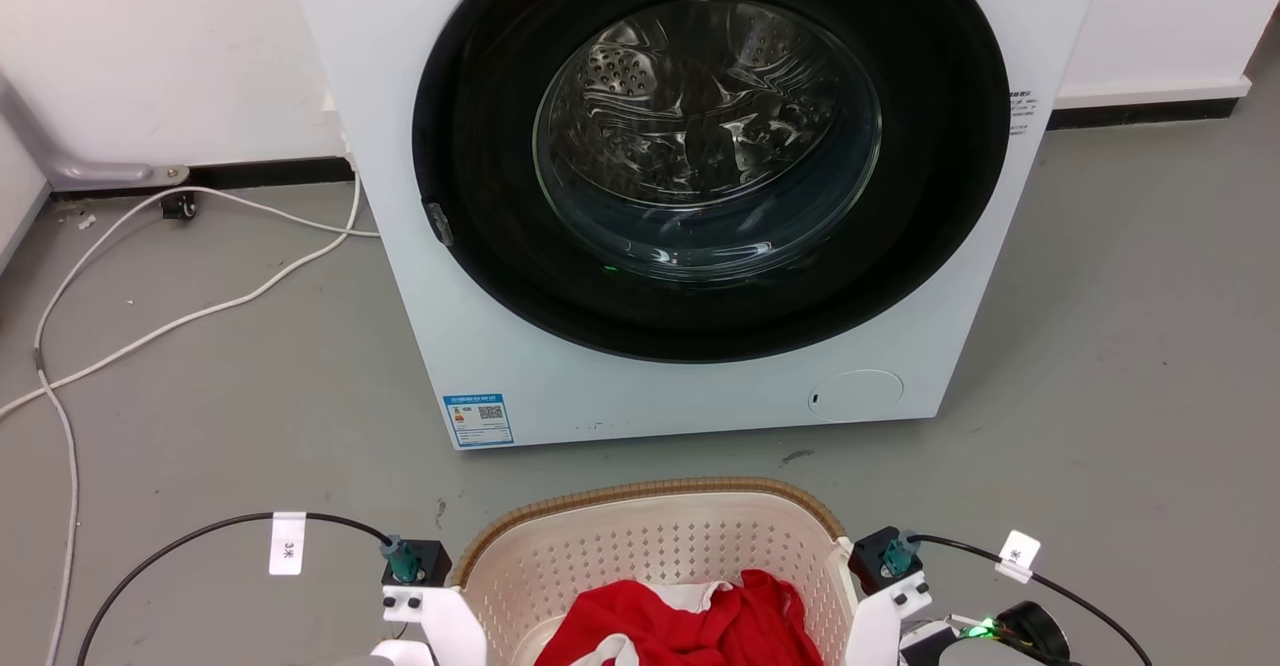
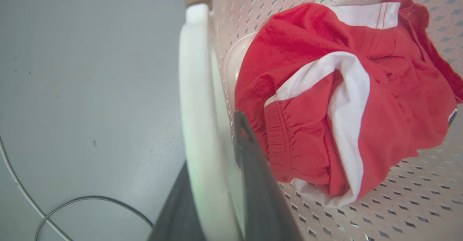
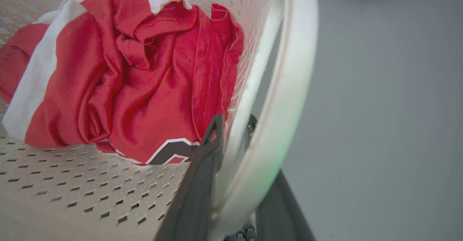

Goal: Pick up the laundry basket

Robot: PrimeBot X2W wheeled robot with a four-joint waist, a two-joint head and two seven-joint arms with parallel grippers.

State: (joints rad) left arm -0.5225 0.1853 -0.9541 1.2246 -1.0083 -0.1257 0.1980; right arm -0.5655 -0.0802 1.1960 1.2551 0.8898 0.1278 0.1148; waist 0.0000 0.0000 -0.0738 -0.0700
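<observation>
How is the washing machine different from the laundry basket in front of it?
The washing machine is much bigger than the laundry basket. The machine's front is smooth white with a round dark door; the basket has little holes and a brown rim. The basket holds red clothes; the machine's drum looks empty. Both stand on the grey floor.

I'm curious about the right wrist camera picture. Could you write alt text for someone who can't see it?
The right gripper has its two dark jaws pinched on the white side handle of the laundry basket, one jaw inside the basket and one outside. Crumpled red and white clothing lies on its perforated bottom, and grey floor shows beyond the handle.
</observation>
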